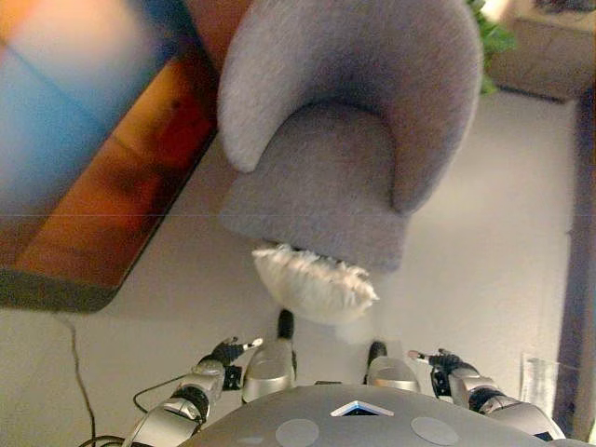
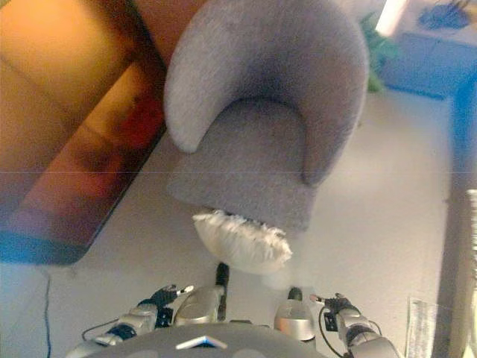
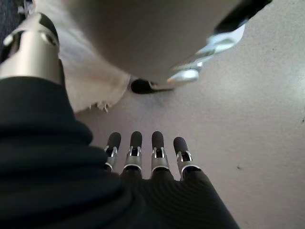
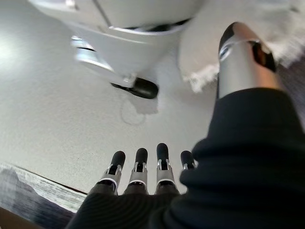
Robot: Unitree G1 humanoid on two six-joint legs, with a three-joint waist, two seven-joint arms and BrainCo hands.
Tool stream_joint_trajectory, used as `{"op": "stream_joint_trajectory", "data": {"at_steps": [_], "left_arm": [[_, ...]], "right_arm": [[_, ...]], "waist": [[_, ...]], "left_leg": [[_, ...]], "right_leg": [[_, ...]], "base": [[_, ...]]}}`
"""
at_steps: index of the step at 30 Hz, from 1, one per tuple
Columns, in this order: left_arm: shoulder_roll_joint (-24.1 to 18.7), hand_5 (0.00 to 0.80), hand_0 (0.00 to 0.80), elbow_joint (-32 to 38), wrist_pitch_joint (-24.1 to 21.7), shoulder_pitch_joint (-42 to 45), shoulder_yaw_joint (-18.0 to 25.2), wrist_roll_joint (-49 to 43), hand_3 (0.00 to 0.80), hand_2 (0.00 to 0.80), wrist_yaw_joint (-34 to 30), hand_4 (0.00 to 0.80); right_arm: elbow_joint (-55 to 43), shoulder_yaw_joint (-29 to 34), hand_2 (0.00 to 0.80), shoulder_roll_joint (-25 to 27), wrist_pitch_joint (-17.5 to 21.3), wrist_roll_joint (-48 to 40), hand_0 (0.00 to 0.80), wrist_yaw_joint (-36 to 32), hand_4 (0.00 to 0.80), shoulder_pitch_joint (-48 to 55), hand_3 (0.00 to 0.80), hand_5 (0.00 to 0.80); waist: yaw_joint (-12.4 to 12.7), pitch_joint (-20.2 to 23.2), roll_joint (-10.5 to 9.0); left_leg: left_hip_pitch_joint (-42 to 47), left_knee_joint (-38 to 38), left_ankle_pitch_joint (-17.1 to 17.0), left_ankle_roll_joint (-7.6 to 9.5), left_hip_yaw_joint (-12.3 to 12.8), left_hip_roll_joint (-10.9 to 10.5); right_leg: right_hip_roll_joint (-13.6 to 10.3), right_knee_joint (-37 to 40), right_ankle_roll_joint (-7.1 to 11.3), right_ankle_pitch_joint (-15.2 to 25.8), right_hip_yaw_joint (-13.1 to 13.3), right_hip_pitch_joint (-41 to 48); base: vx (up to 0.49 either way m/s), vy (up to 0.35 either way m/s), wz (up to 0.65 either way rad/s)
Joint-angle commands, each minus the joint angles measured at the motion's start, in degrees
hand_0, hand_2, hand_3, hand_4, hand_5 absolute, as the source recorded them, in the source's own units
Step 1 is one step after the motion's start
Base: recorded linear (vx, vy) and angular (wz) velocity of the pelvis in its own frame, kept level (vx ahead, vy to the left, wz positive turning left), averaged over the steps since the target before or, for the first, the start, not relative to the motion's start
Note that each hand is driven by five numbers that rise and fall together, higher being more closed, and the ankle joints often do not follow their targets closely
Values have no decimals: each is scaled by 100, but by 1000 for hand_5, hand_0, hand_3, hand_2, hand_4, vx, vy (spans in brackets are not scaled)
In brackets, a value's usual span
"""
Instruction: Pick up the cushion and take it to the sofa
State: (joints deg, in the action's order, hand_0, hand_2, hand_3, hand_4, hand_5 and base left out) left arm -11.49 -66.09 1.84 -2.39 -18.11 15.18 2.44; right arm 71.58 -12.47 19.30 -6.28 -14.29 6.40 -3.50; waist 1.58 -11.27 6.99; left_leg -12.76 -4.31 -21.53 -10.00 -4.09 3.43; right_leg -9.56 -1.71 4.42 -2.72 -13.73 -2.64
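The white cushion is seen on the floor against the grey armchair, ahead of and between the left hand and right hand, both empty with straight fingers; no writing is legible.

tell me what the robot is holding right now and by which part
Nothing is held. The left robot hand and right robot hand are open; the white fringed cushion lies on the floor against the grey armchair.

White fringed cushion, grey armchair, pale grey floor, green plant
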Motion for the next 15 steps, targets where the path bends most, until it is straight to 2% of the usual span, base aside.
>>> {"op": "stream_joint_trajectory", "data": {"at_steps": [1, 3, 4, 6, 8, 12, 14, 15], "left_arm": [[-47, 0, 0, 151, -197, -136, -25, 387, 0, 0, 8, 0], [-82, 0, 0, 180, -271, -159, 77, 414, 0, 0, -71, 0], [-103, 0, 0, 226, -250, -170, 87, 356, 0, 0, -101, 0], [-84, 0, 0, 262, -230, -112, 50, 259, 0, 0, -118, 0], [-23, 0, 0, 237, -223, -31, -32, 308, 0, 0, -91, 0], [101, 0, 0, 187, -264, 40, -115, 278, 0, 0, -86, 0], [193, 0, 0, 164, -340, -34, -215, 352, 0, 0, -151, 0], [217, 0, 0, 154, -361, -125, -235, 306, 0, 0, -148, 0]], "right_arm": [[-273, -121, 0, 202, 16, 134, 0, 41, 0, -207, 0, 0], [-314, -79, 0, 254, 64, 86, 0, 88, 0, -180, 0, 0], [-327, -31, 0, 283, 103, 16, 0, 107, 0, -138, 0, 0], [-354, 63, 0, 347, 161, -143, 0, 177, 0, -75, 0, 0], [-317, 121, 0, 404, 200, -159, 0, 259, 0, -97, 0, 0], [-267, 95, 0, 436, 197, -210, 0, 425, 0, -183, 0, 0], [-231, 27, 0, 426, 222, -282, 0, 624, 0, -348, 0, 0], [-231, 17, 0, 415, 224, -297, 0, 690, 0, -421, 0, 0]], "waist": [[216, -459, -128], [216, -541, -67], [199, -549, -55], [167, -507, -20], [109, -436, 65], [39, -321, 203], [-37, -264, 284], [-68, -283, 271]], "left_leg": [[815, 1231, 1822, 462, 309, -147], [757, 1405, 1825, 439, 455, -108], [737, 1537, 1787, 410, 501, -81], [795, 1651, 1690, 370, 513, -50], [874, 1601, 1479, 310, 611, 89], [1042, 1034, 1165, 195, 796, 377], [1148, 267, 1072, 46, 977, 651], [1144, 160, 1185, 40, 1050, 657]], "right_leg": [[-139, 42, -185, 402, -47, -488], [-257, -141, -192, 348, -182, -610], [-298, -143, -210, 344, -233, -601], [-390, -155, -241, 337, -342, -594], [-427, -148, -284, 329, -386, -633], [-396, -126, -276, 329, -373, -724], [-393, -145, -118, 270, -163, -942], [-439, -207, -49, 308, -105, -1096]], "base": [[-126, 87, -29], [-86, 68, -8], [-47, 99, 66], [-11, 192, 139], [-7, 317, 137], [4, 274, 44], [-33, 505, 50], [-109, 405, 11]]}}
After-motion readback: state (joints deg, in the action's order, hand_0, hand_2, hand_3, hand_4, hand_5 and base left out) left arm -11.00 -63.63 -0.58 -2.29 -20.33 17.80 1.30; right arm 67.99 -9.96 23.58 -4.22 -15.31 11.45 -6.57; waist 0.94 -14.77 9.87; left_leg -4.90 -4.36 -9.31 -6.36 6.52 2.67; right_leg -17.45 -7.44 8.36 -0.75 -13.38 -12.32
